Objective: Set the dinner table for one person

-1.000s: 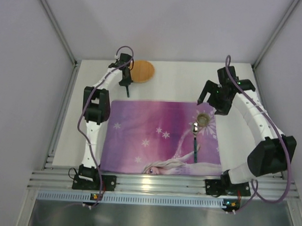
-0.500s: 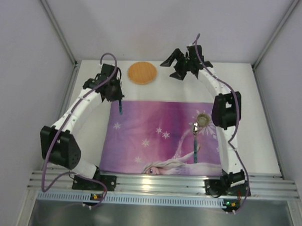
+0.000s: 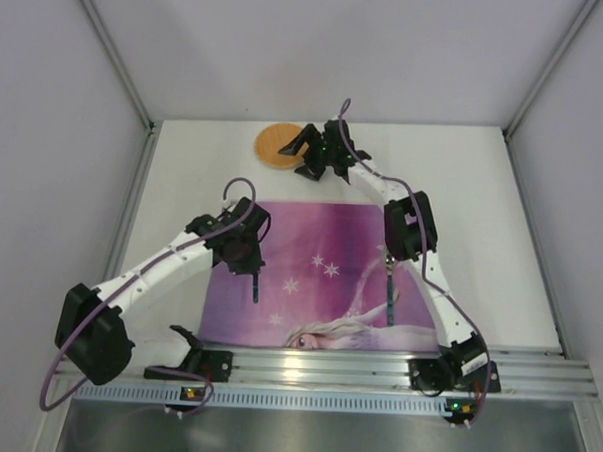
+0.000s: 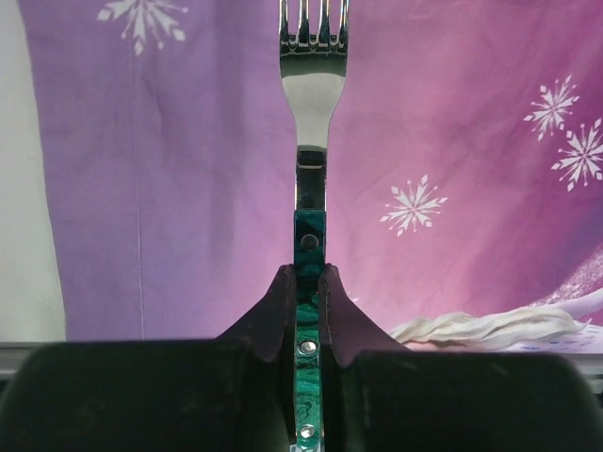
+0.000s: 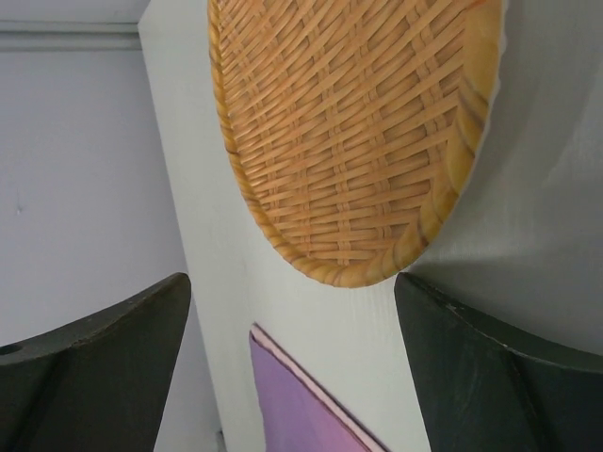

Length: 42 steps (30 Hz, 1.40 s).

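Above the left half of the purple snowflake placemat: the left gripper, pressed tight on the green handle of a fork, one finger on each side. Fork crosswise to the fingers, tines pointing away from them toward the placemat's far edge; touching the cloth or not, impossible to tell.

Just beyond the placemat's far edge, toward its left end: the right gripper, fingers spread wide and pinching nothing, with the rim of a round woven plate just ahead of the gap between them. Plate off the placemat, a little apart from its far edge.

On the right part of the placemat: a second green-handled utensil, lying lengthwise from far to near, its far end hidden under the right arm, kind not clear.

Beneath the placemat: the dinner table, plain white, showing as bare margin to the placemat's left, right and far side. Along the placemat's near edge: the ribbed aluminium rail.
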Available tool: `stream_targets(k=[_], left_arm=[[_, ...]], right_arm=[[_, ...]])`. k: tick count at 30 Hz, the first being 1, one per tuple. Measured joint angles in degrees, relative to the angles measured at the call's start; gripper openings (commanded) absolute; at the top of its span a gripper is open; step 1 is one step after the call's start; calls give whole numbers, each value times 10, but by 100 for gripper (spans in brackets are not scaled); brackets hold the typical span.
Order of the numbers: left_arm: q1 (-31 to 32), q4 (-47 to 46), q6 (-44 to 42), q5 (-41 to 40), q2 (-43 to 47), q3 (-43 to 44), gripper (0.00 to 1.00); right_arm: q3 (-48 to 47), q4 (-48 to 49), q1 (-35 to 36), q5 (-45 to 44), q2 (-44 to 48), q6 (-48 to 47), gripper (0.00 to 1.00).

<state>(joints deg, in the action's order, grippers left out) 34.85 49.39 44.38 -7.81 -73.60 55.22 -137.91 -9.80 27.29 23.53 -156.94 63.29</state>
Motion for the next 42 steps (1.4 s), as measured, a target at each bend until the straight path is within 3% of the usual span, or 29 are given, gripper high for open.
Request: stream_targets(k=[6,15,22,26,27,29,31,36,37,42], left_arm=[[0,6,31,-9,48,-56,0],[0,-30,14,-16,11,-122,0],[0,-78,-2,-19,-48,-141,0],[0,-75,-10,-16,-75,-129,21],[0,-74,-12,-15,-76,-128,37],[0,-76,-14,-15,-78,-129,46],[-3,-73,-16,-17,-75,-129,68],[-3,-65,-9,-19,-68,-130,88],[-3,-60,-8,-20,-65,-129,98],[-2,-16,-3,-38,-43,-94,98]], right_arm=[[0,6,7,-69,0,5,83],[0,5,6,-162,-1,34,64],[-2,4,7,-202,-13,48,24],[-2,6,7,-211,-18,49,4],[-2,9,7,-210,-19,53,1],[-4,19,7,-209,-19,57,0],[-6,20,7,-207,-19,57,0],[33,64,2,-179,-13,56,0],[44,73,0,-170,-9,56,0],[135,87,-14,-129,58,17,0]])
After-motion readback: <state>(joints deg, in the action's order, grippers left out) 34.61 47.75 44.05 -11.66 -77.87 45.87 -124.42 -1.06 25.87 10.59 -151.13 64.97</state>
